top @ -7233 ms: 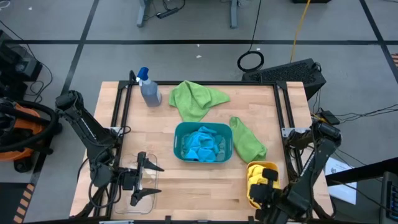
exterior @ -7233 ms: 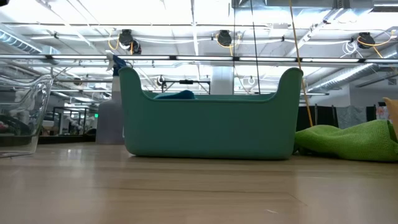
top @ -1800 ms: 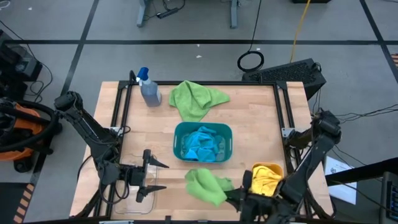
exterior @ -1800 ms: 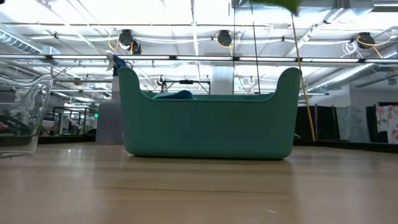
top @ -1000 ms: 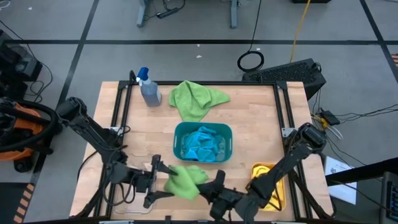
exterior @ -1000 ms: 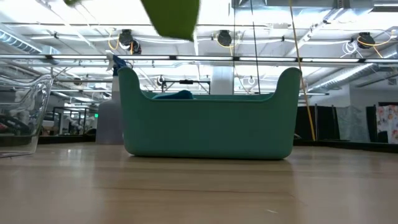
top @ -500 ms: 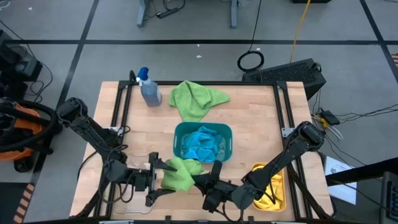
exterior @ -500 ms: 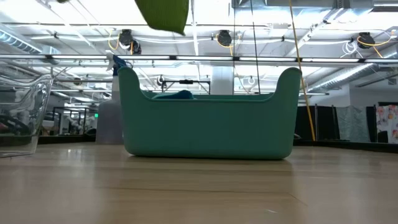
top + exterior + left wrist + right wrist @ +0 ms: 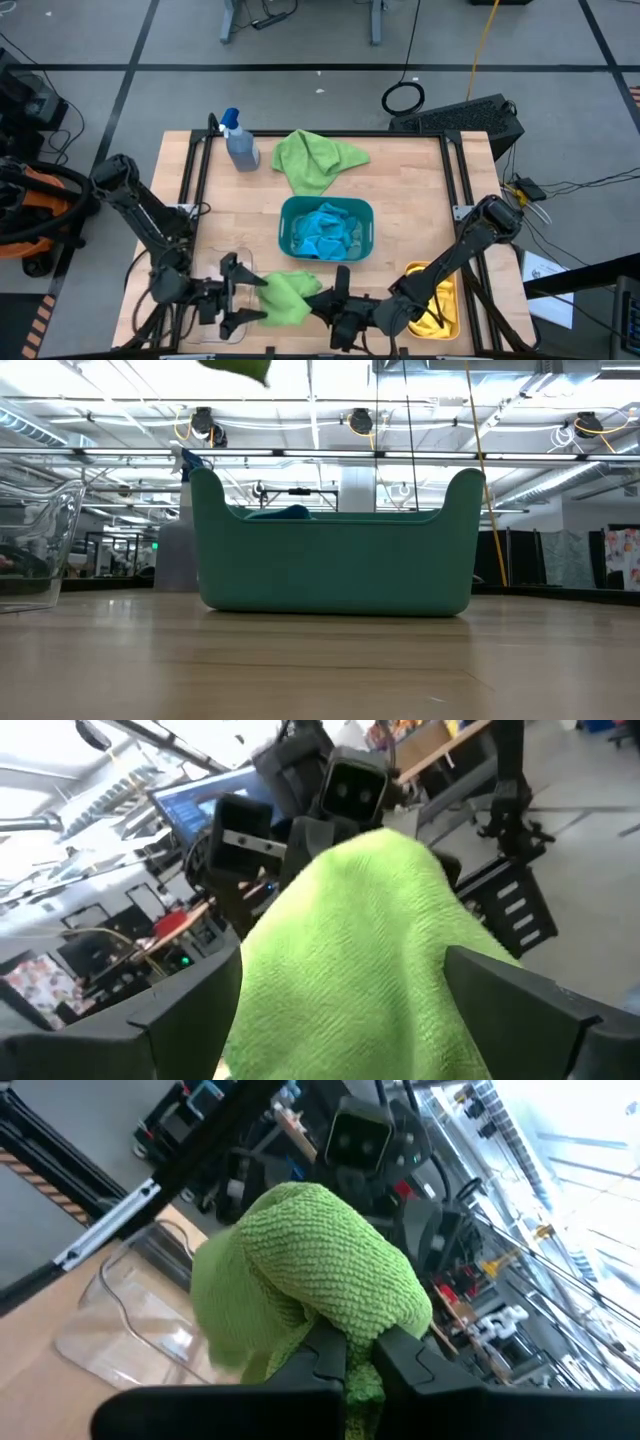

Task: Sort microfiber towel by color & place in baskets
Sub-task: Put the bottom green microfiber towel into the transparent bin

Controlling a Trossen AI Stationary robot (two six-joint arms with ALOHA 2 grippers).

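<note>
A lime green microfiber towel (image 9: 285, 297) hangs in the air near the table's front edge, with my right gripper (image 9: 314, 299) shut on it. My left gripper (image 9: 256, 300) faces it from the left, open, and its fingers (image 9: 150, 1020) stand on either side of the towel (image 9: 345, 950). A second green towel (image 9: 315, 160) lies flat at the far side. The teal basket (image 9: 327, 205) holds blue towels (image 9: 325, 232). The orange basket (image 9: 450, 300) holds yellow cloth (image 9: 425, 305). The clear basket (image 9: 140, 1320) stands on the table under the left gripper. My right gripper pinches a bunched fold of the green towel (image 9: 330, 1315) between its two fingers. The fingers lie about level and come from the table's right. The towel bulges beyond the fingertips, lifted clear of the table. My left gripper: whether its open fingers touch the towel, I cannot tell.
A grey spray bottle with a blue top (image 9: 238, 140) stands at the far left corner. The teal basket (image 9: 335, 550) sits mid-table, just beyond both grippers. Black frame rails (image 9: 195, 180) run along the table's left and right sides.
My right gripper has carried the green towel a little toward the table's left edge and higher; in the low view only a scrap of it still shows at the top. My left gripper has rolled and shifted slightly toward the left near corner, staying open around the towel.
</note>
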